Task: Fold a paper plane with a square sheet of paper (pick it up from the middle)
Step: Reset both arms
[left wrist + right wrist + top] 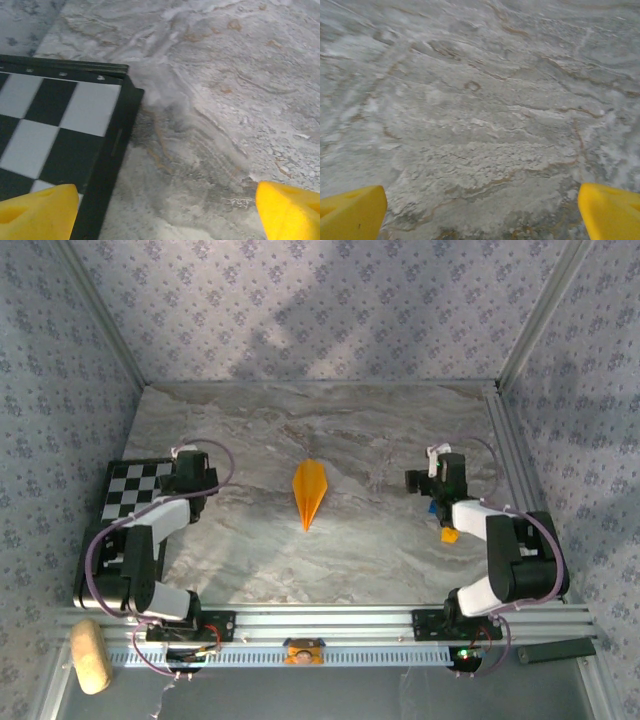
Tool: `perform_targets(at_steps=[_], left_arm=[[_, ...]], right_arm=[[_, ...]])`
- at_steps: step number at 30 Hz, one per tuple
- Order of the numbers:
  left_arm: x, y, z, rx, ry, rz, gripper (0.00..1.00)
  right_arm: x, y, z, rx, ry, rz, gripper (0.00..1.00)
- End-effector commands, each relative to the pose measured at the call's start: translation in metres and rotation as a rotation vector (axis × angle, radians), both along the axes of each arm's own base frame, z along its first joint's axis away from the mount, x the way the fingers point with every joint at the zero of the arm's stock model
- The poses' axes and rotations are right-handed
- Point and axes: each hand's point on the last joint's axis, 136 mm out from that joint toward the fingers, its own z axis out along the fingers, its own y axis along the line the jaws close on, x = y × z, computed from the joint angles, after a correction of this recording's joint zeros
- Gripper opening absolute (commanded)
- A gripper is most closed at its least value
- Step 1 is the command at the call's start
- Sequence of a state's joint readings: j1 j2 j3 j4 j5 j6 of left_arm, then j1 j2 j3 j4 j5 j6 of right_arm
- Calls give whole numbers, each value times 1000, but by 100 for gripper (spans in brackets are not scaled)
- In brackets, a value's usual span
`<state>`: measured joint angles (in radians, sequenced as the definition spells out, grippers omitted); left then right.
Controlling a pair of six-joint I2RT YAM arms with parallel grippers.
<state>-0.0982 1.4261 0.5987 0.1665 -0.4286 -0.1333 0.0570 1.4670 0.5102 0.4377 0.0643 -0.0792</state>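
Looking from above, we saw the paper plane [309, 492] lying mid-counter [380, 560], well apart from both arms. At the left wrist, the left tool [165, 212] was spread by the chequered board [45, 125]. At the right wrist, the right tool [480, 212] was spread above the counter. We judged the folding done, with only parking the arms left.

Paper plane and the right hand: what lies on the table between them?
Nothing: in the top external view, the stretch of marble table between the paper plane and the open right hand is bare.
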Motion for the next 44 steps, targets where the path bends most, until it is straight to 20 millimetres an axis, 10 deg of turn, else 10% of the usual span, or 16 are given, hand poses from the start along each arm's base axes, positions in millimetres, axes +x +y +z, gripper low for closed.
perform_targets(at_steps=[1, 8, 44], left_arm=[[29, -15, 29, -18, -211, -108, 91], [31, -21, 29, -79, -276, -226, 90], [30, -17, 10, -119, -321, -232, 100]], right_arm=[[2, 0, 26, 103, -178, 103, 100], [6, -29, 11, 78, -177, -71, 100], [6, -28, 12, 57, -186, -79, 100]])
